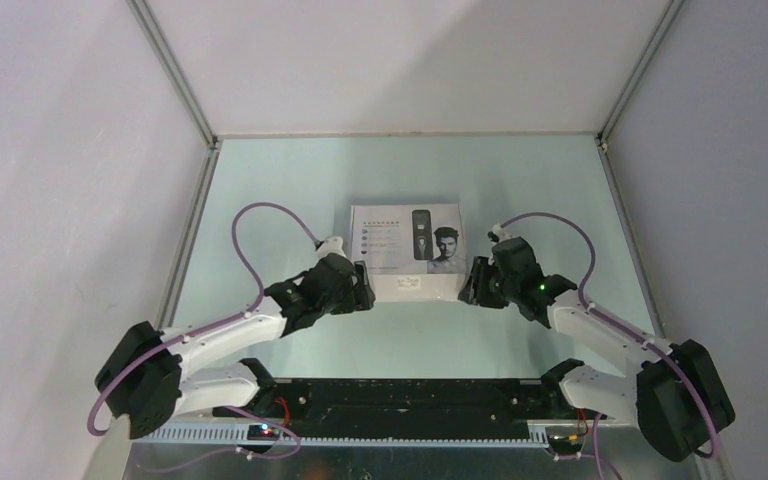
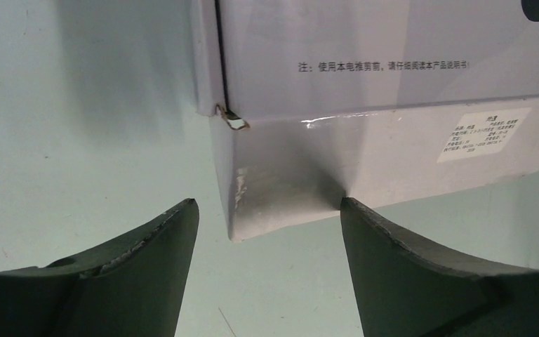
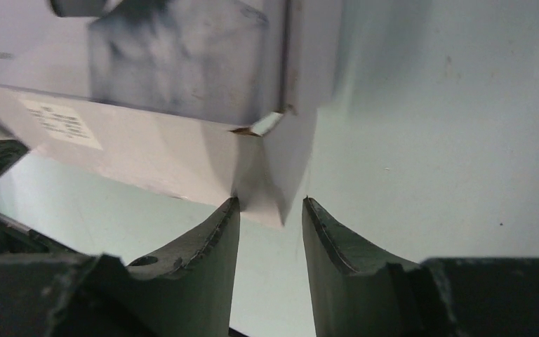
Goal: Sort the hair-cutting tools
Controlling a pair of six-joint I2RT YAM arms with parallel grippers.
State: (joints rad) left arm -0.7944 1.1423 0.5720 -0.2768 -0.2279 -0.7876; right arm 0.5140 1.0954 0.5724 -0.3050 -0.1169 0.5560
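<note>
- Top external view: a white box (image 1: 407, 250) lies shut in the middle of the pale green tabletop (image 1: 400, 170). Its printed lid (image 1: 390, 235) faces up and carries a man's portrait (image 1: 446, 250) at its right end.
- Hair-cutting tools show in no view, so where they lie cannot be told.
- The left tool (image 1: 364, 288) sits at the near-left corner of the box, low over the tabletop.
- The right tool (image 1: 470, 283) sits at the near-right corner, mirroring the other.
- Left wrist view: the two dark fingers (image 2: 161, 246) stand spread wide. The near-left corner of the box rises between their tips. The right-hand fingertip comes up close to the near wall; contact cannot be told.
- A white label (image 2: 483, 133) is stuck on the near wall of the box, toward its middle.
- A small lifted flap (image 2: 233, 121) sticks out at the lid's near-left corner.
- Right wrist view: the fingers (image 3: 203, 260) are partly spread, a narrower gap than on the left. The near-right corner of the box sits between the tips and is not pinched; bare tabletop shows beside the right-hand tip.
</note>
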